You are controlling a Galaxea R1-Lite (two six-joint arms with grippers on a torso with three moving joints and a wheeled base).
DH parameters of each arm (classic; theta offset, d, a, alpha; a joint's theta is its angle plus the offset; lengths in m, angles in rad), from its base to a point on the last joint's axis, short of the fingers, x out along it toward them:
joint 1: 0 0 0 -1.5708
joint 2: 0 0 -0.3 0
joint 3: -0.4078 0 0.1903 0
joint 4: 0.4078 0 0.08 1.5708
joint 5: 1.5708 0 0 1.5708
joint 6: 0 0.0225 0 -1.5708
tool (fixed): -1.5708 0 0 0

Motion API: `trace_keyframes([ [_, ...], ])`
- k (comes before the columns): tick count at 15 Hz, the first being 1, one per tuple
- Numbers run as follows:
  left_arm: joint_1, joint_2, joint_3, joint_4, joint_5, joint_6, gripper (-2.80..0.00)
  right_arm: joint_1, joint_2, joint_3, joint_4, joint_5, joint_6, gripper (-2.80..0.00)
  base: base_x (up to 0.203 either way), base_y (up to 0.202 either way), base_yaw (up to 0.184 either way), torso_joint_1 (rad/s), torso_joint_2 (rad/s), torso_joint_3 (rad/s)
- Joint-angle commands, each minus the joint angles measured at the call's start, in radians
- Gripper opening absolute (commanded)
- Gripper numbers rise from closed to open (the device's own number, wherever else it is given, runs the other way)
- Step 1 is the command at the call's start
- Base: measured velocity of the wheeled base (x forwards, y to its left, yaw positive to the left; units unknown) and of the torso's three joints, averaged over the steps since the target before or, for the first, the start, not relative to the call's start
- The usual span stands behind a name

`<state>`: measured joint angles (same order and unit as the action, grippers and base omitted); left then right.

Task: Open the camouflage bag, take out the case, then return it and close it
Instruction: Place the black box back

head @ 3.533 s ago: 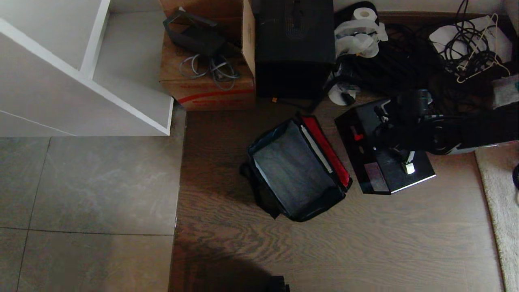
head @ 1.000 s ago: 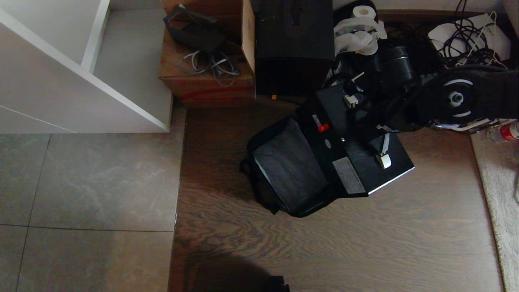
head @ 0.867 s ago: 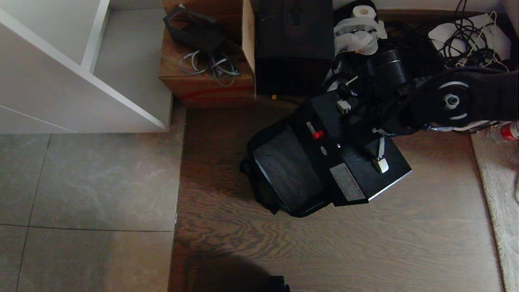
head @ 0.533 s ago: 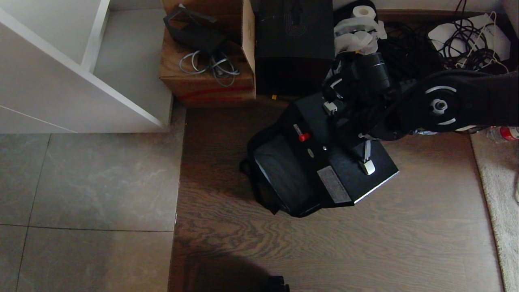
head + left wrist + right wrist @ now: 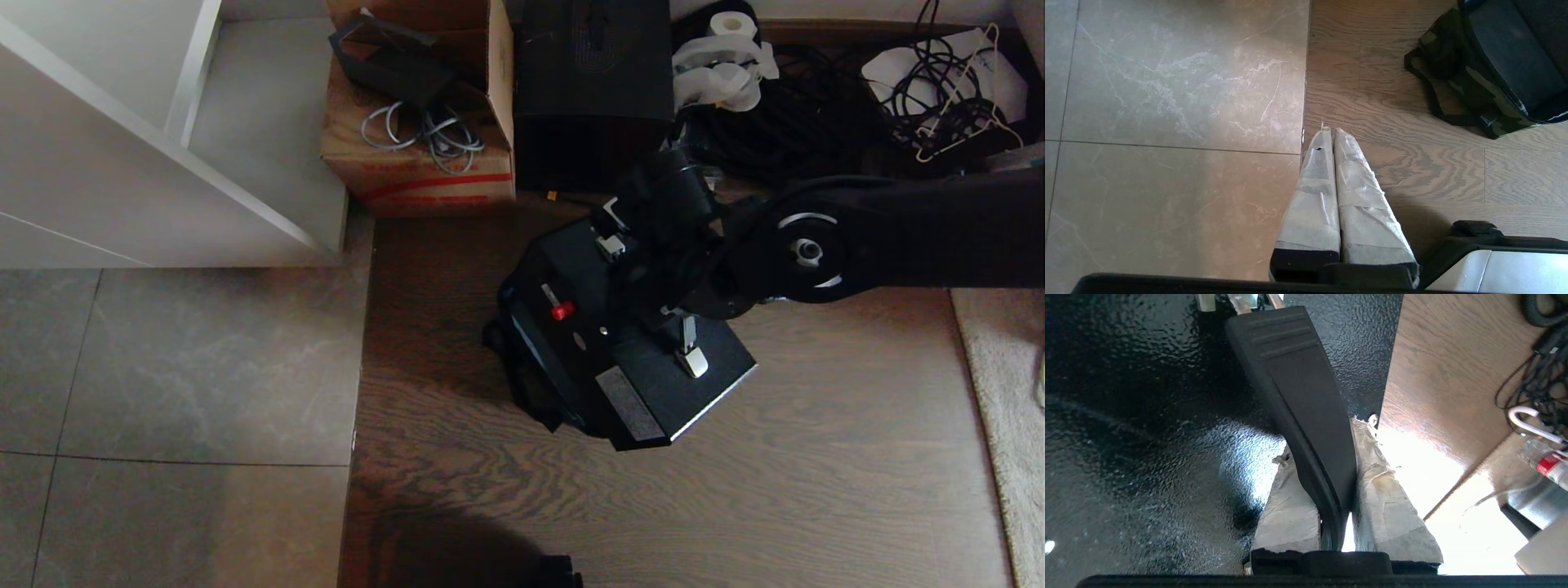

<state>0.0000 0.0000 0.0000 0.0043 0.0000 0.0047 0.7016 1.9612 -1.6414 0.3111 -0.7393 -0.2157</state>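
**Room around the bag**

We take the camouflage bag [image 5: 522, 384] as landmark. The case [image 5: 629, 343] covers its mouth, blocking entry from above. Behind it stand a cardboard box [image 5: 420, 175] and a tall black box [image 5: 592, 90]; cables [image 5: 939, 82] crowd behind-right. We see bare floor [image 5: 735, 506] in front.
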Motion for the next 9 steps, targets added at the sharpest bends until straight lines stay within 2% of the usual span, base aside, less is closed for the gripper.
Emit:
trace_keyframes([
  [1, 0.000, 0.001, -0.001, 0.000, 0.000, 0.000, -2.80, 0.032, 0.040, -0.016, 0.009, -0.007, 0.016, -2.80, 0.000, 0.000, 0.000, 0.000, 0.00, 0.000],
  [9, 0.000, 0.000, -0.001, 0.000, 0.000, 0.000, -2.80, 0.035, 0.122, -0.084, 0.022, -0.013, 0.085, -2.80, 0.000, 0.000, 0.000, 0.000, 0.00, 0.000],
])
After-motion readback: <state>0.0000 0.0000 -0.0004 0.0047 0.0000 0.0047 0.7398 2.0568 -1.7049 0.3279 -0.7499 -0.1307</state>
